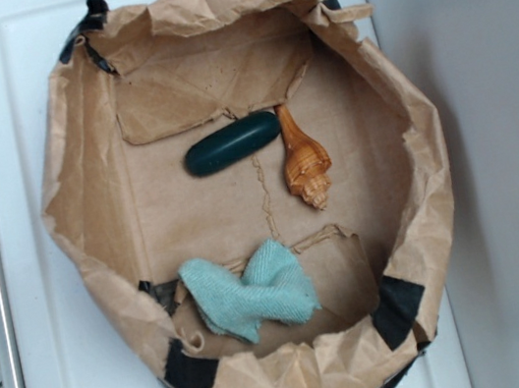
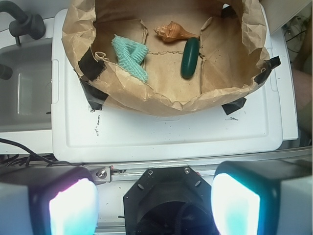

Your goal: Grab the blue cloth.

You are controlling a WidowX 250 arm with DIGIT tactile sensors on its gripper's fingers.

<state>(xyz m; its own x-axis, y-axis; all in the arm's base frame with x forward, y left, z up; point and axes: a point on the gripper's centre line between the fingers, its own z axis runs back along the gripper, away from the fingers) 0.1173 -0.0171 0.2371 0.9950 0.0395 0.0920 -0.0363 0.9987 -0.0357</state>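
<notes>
The blue cloth [image 1: 253,292] [image 2: 130,55] is a pale teal woven piece pinched in the middle like a bow. It lies inside a brown paper-lined basket [image 1: 91,197] [image 2: 161,100], near that basket's front wall in the exterior view. My gripper [image 2: 154,203] shows only in the wrist view. It is open, its two pale pads [image 2: 71,208] far apart with nothing between them. It hangs well back from the basket, over the robot's black base, and the cloth lies far ahead to the left.
A dark green smooth oval object [image 1: 231,144] [image 2: 190,58] and an orange spiral shell [image 1: 303,159] [image 2: 173,32] lie in the same basket beyond the cloth. The basket sits on a white board [image 2: 166,132]. A grey sink with a dark tap [image 2: 22,22] is at the wrist view's left.
</notes>
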